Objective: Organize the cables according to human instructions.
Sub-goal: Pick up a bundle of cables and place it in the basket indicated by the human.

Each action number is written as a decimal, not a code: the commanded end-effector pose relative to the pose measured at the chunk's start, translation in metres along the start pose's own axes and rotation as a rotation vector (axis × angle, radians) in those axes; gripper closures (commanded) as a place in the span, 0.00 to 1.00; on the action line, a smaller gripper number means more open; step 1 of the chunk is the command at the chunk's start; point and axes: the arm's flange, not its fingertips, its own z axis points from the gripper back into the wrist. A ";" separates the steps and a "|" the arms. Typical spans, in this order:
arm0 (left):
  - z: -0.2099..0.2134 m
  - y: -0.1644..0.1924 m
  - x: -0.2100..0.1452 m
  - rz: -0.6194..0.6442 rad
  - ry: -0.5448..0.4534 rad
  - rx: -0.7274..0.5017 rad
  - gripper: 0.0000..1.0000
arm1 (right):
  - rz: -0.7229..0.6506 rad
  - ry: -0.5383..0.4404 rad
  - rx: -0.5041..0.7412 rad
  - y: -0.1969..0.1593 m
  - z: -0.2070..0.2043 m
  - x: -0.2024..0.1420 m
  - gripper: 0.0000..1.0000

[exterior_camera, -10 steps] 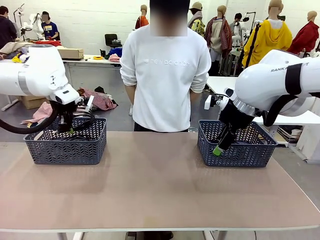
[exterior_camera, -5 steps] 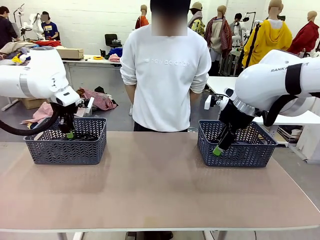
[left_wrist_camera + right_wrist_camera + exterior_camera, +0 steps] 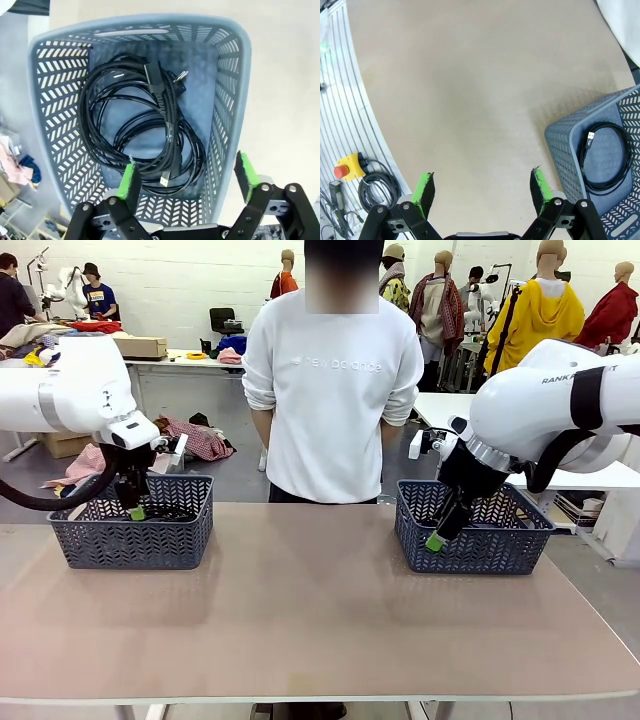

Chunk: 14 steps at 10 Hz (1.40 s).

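Coiled black cables [image 3: 145, 125] with chunky plugs lie on the floor of the left grey basket [image 3: 140, 27]. My left gripper [image 3: 187, 176] hangs open just above them, nothing between its green pads. In the front view that gripper [image 3: 136, 510] points down into the left basket [image 3: 130, 540], where a bit of black cable [image 3: 172, 510] shows. A thinner coiled cable [image 3: 607, 157] rests in the right basket [image 3: 565, 145]. My right gripper [image 3: 482, 186] is open and empty over bare table beside it; in the front view it [image 3: 434, 540] hangs at the right basket's [image 3: 480, 550] near-left corner. The human [image 3: 332, 390] stands behind the table.
The brown table [image 3: 300, 620] stretches between the two baskets. A yellow emergency-stop box [image 3: 345, 168] with a grey cable coil [image 3: 377, 186] lies beyond the table's edge. The person's hands are behind the back.
My left gripper has opened and let go of a cable it held above the left basket; the cable now lies in the basket. The right arm has not moved.
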 end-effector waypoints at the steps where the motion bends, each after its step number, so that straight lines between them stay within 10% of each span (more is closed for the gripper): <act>1: 0.007 0.003 -0.007 -0.013 -0.035 -0.018 0.00 | 0.004 0.015 -0.005 -0.002 0.002 0.001 0.00; 14: 0.005 0.002 -0.001 0.011 -0.015 -0.009 0.00 | 0.004 0.015 -0.005 -0.002 0.002 0.001 0.00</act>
